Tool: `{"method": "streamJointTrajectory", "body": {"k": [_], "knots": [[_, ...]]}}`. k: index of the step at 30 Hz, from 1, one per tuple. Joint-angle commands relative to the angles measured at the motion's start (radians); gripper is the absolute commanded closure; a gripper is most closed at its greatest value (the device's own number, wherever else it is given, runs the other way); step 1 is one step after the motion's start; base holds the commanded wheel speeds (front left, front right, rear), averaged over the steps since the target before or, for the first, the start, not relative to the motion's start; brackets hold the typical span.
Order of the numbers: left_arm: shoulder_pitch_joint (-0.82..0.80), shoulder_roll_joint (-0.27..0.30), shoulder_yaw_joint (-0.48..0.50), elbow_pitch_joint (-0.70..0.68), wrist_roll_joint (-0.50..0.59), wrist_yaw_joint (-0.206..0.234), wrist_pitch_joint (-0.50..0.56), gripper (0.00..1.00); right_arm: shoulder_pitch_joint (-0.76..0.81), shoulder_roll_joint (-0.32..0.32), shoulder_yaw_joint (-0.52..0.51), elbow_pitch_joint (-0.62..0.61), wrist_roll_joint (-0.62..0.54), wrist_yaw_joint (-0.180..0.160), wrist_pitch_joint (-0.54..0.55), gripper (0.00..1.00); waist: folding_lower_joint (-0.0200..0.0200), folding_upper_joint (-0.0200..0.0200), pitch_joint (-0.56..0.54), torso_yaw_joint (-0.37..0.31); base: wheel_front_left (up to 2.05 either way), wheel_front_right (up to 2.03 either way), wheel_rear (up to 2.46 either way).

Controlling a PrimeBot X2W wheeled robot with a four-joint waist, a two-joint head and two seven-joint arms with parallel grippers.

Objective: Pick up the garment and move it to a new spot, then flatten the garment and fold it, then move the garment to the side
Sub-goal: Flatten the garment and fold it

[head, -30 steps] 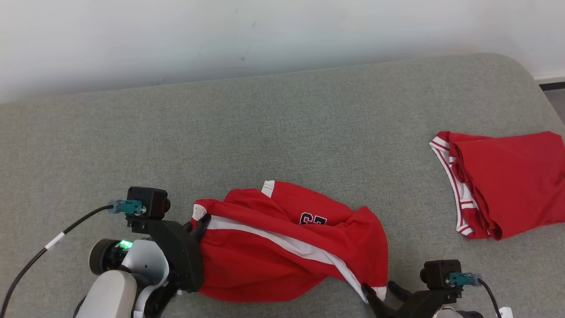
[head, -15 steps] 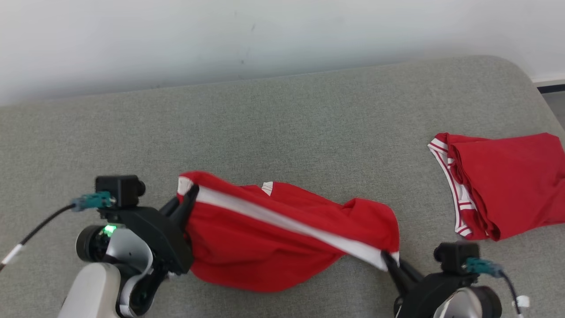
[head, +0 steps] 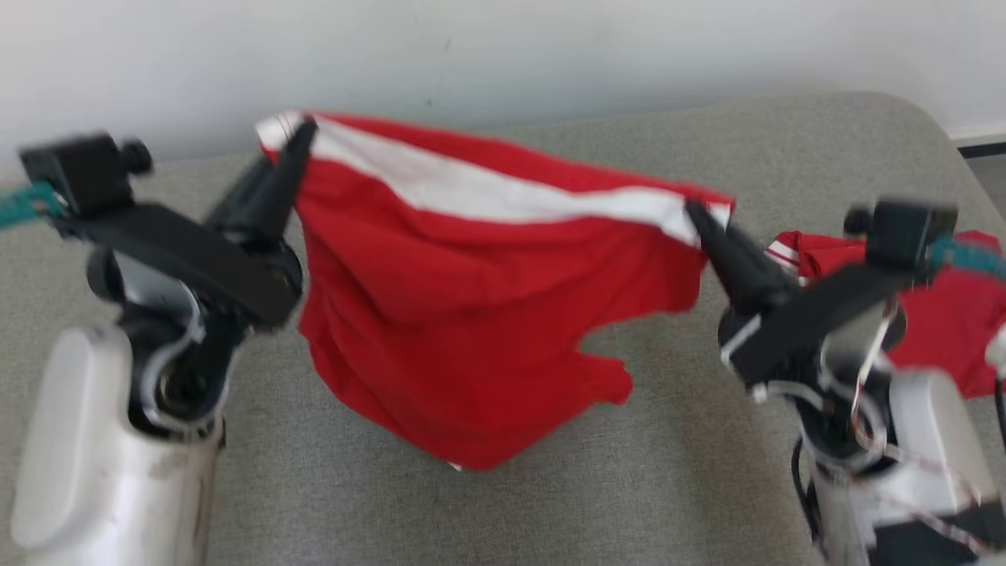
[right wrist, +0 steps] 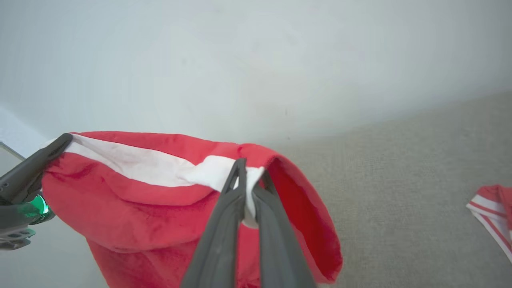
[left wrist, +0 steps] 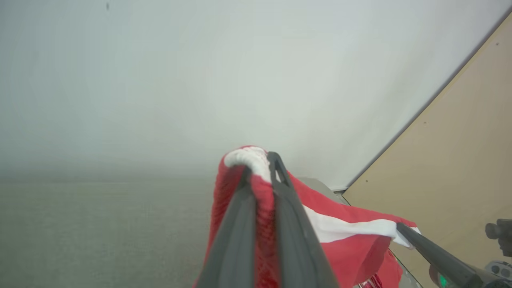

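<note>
Two pinches hold our red garment [head: 471,330] aloft: left gripper [head: 302,130] and right gripper [head: 692,208] clamp its white stripe [head: 487,192]. Placing, flattening, folding remain.

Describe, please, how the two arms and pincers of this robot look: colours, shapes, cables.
The rounded white left forearm and right forearm carry black wrist brackets. The left pincer and right pincer each have two long, slim, dark fingers tapering to points. A small black camera box with a teal cable plug sits on each wrist.
</note>
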Motion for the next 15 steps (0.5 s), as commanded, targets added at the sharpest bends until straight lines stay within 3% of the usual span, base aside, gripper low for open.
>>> {"method": "streamJointTrajectory", "body": {"k": [1, 7, 15], "knots": [[-0.031, 0.001, 0.009, 0.011, -0.006, 0.0, -0.014, 1.0, -0.036, -0.001, -0.005, 0.017, 0.002, -0.002, 0.008, 1.0, -0.0001, -0.0001, 0.021, 0.002, 0.0, 0.0, 0.0], [-0.25, -0.018, 0.061, 0.114, -0.019, 0.017, -0.099, 1.0, -0.362, -0.001, -0.034, 0.22, 0.064, -0.002, 0.01, 1.0, -0.0001, -0.0001, 0.125, 0.001, 0.0, 0.0, 0.0], [-0.593, -0.001, 0.119, 0.241, 0.008, 0.029, -0.245, 1.0, -0.821, -0.002, -0.088, 0.453, -0.071, -0.002, -0.181, 1.0, -0.0001, -0.0001, 0.31, 0.004, 0.0, 0.0, 0.0]]}}
